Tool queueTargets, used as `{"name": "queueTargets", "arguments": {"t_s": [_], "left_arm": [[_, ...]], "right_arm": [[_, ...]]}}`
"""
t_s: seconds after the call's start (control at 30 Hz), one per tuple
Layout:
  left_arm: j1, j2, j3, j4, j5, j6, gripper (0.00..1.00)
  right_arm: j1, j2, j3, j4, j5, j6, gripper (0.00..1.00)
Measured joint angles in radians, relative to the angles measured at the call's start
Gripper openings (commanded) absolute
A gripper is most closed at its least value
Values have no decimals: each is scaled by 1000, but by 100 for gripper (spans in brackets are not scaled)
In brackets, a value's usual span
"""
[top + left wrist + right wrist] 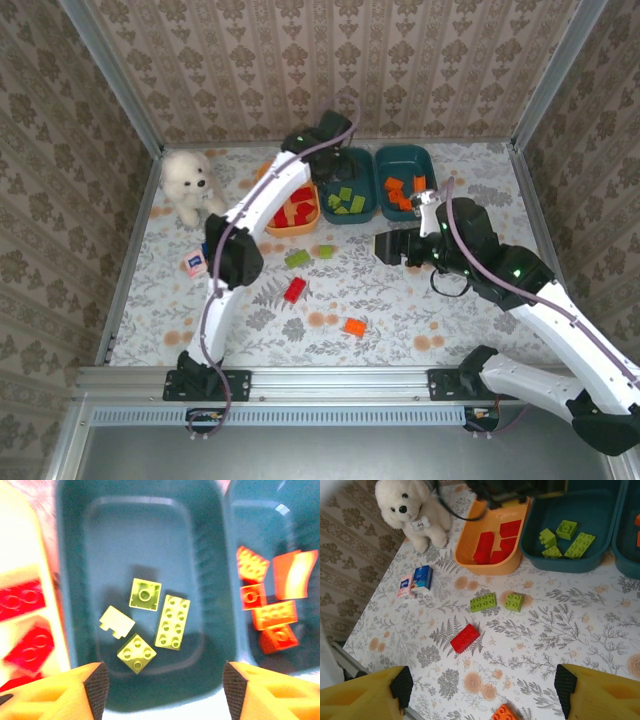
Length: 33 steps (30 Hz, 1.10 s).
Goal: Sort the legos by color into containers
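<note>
Over the middle teal tub (pixel 125 540), left end effector (pixel 165 687) wide, empty; lime legos (pixel 172 622) lying inside below

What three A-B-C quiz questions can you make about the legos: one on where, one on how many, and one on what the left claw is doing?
1. Which tub holds the red legos? A the orange tub; B a teal one; C none.
2. How many green legos lie in the middle teal tub? A two; B four; C seven.
3. What is the left gripper doing? A open, holding nothing; B shut on a red lego; C shut on a green lego.
Answers: 1 A, the red bricks sit inside the orange one. 2 B, four green bricks show on its floor. 3 A, its jaws stand wide apart above that tub with nothing between.
</note>
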State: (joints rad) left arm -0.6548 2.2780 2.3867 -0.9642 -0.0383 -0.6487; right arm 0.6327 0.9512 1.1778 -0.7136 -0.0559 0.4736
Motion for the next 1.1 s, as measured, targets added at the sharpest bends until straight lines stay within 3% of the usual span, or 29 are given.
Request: {"name": "queueTargets", "arguments": {"t_s": [0.3,0.6,0.9,1.1], "left_arm": [[76,-640,-612,151,-15,3,68],[94,-1027,-1220,173,-11,-21,66],[95,-1373,-1463,146,-35,-126,63],[95,-1514,-1497,100,-82,-171,63]], "right_arm": [[0,150,118,-12,-23,-34,77],[55,322,161,6,-50,-33,74],[172,614,234,4,-2,-27,73],[261,873,362,6,6,-72,80]]}}
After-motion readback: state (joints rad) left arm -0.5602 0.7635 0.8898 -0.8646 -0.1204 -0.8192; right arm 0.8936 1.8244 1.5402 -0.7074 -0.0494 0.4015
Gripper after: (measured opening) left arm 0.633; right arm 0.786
